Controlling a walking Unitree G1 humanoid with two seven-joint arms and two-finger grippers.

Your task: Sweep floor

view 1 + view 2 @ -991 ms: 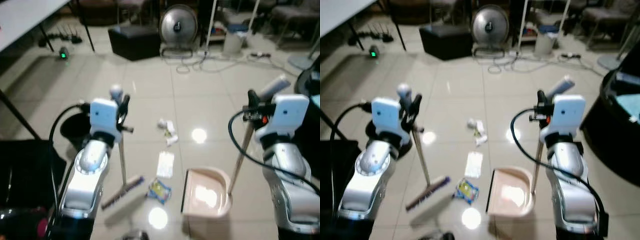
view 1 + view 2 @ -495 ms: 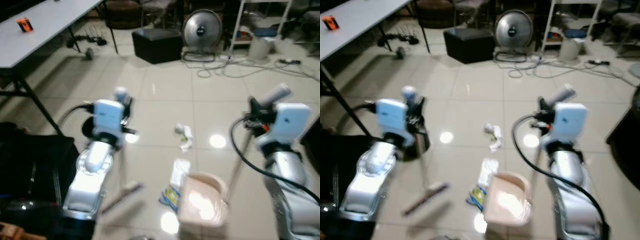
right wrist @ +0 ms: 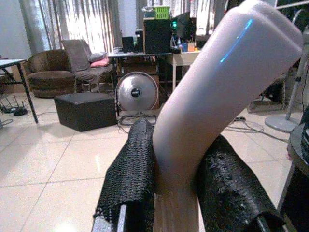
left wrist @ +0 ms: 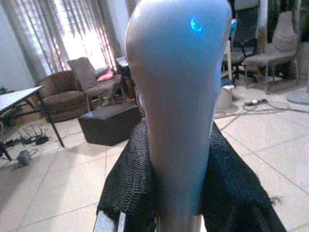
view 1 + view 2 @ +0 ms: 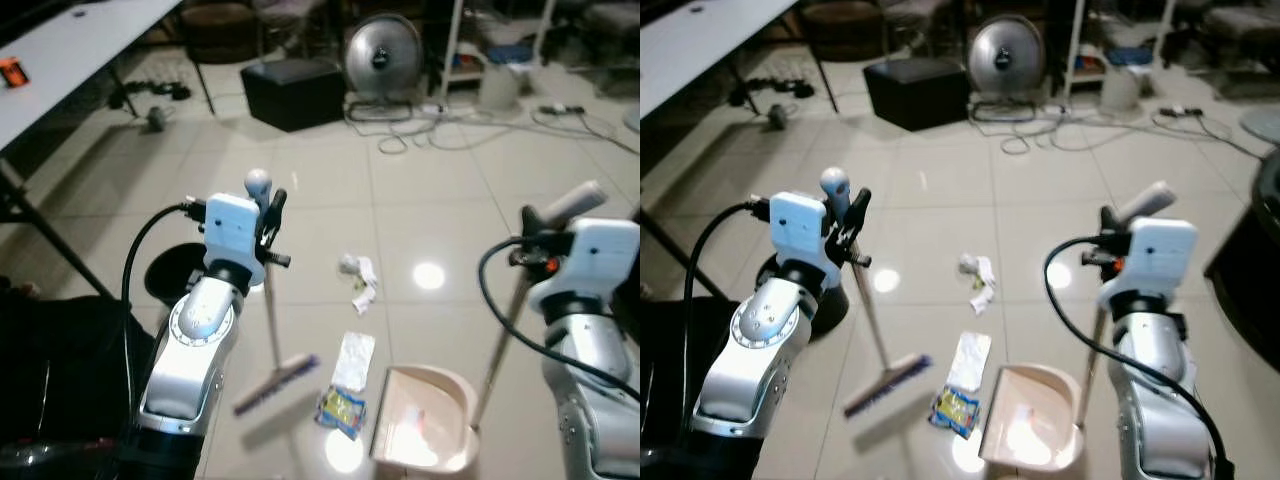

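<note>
We've got the left gripper [image 5: 268,213] clamped on the broom [image 5: 275,371], head above tile beside litter [image 5: 343,411]. Right gripper [image 5: 528,222] pinches dustpan [image 5: 425,431] handle; pan looks off the floor, probably.

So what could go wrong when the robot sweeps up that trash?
The broom head sits left of the colorful wrapper and white packet, but the crumpled paper lies farther away, so one stroke might miss it. The dustpan, held by the right pincer, may slide if trash is pushed hard. The left pincer grips only the broom's handle top, so the broom could twist.
</note>
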